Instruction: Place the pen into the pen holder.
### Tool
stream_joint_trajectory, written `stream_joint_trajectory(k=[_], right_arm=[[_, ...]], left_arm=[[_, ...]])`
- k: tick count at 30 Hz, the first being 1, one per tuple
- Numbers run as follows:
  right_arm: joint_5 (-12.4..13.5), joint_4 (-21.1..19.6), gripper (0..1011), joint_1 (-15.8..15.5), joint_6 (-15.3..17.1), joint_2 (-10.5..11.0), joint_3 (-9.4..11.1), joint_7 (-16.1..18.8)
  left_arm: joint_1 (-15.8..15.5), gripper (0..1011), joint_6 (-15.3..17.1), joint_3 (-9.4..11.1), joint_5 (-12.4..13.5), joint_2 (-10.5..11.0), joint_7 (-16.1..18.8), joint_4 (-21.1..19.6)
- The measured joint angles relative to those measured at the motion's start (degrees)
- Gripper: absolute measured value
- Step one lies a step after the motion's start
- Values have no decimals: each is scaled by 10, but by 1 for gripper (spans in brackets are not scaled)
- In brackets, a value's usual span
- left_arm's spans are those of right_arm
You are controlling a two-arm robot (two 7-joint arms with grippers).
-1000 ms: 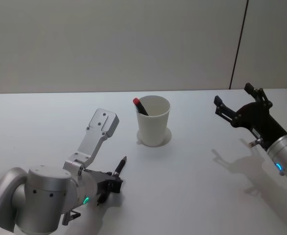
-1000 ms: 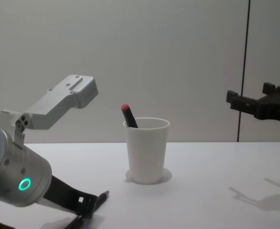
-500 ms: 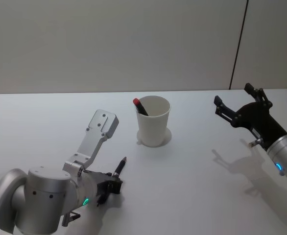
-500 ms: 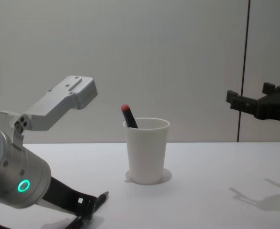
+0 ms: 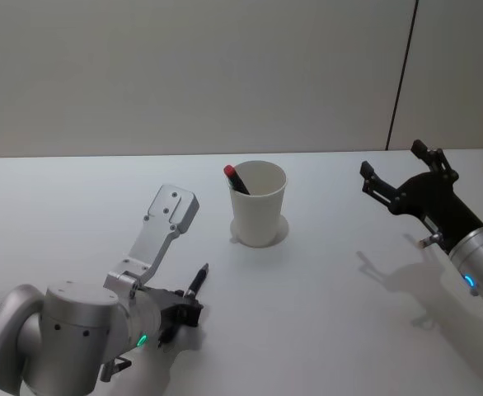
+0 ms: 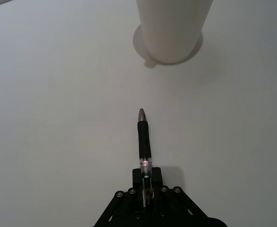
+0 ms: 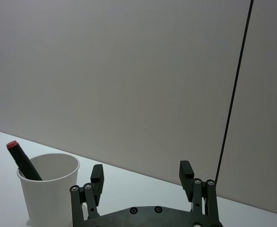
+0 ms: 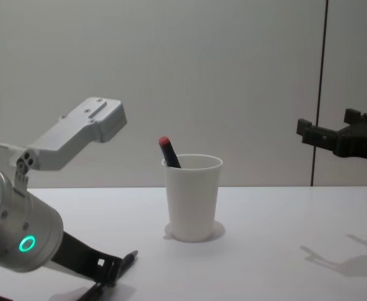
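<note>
– Pen (image 5: 197, 283) in the head view, where is it?
– It is in the left gripper (image 5: 190, 307), near and left on the white table (image 5: 324, 330). The jaws are closed on its back end, and its tip points far and right, toward the pen holder (image 5: 258, 206). It lies low over the table; whether it touches, I cannot tell.
– And the holder?
– It stands upright in the middle, well apart from the pen. A red-capped marker (image 5: 235, 179) leans inside, at its left rim. The right gripper (image 5: 391, 158) hangs raised on the right, fingers spread, holding nothing.
– The left wrist view?
– The black pen (image 6: 144, 142), with a silver tip, sticks out from the left gripper (image 6: 146, 182), which clamps it. The pen holder (image 6: 174, 28) is straight ahead, farther off.
– The right wrist view?
– The right gripper (image 7: 142, 174) has its fingers wide apart. Beyond it stands the pen holder (image 7: 48, 189) with the red-capped marker (image 7: 22, 161).
– The chest view?
– The left gripper (image 8: 111, 269) is low at the near left, and the pen (image 8: 129, 256) shows its tip. The pen holder (image 8: 193, 197) is in the centre, and the right gripper (image 8: 326, 122) is high on the right.
</note>
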Motion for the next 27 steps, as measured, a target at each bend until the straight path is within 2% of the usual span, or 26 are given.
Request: stream_joint_trajectory(k=[27], right_arm=[[0,0,1002,0,0,0,0,0]], left_arm=[[6,1001,-19,-3,66,6,-5,-37]])
